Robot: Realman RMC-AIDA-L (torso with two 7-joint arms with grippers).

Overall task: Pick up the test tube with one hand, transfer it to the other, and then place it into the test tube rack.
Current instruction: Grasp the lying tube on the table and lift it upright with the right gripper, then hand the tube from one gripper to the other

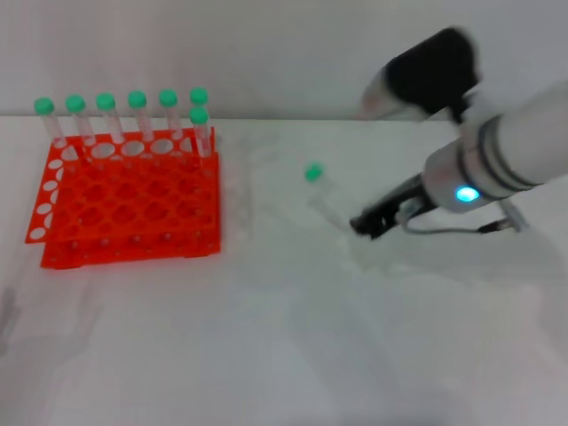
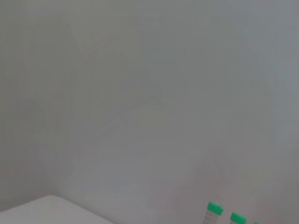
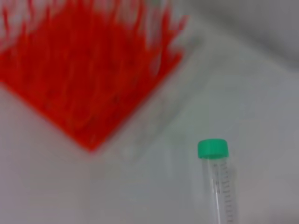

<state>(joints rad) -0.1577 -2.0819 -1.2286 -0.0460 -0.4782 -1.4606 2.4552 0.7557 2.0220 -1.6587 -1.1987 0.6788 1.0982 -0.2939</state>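
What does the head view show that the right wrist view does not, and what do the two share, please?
Only the head view shows the right gripper on its blue-lit arm, holding a test tube above the table, and seven green-capped tubes standing along the far side of the test tube rack. Only the right wrist view shows the graduation marks on the held tube. Both show that tube held above the white table, apart from the orange-red rack. The left gripper appears in neither.
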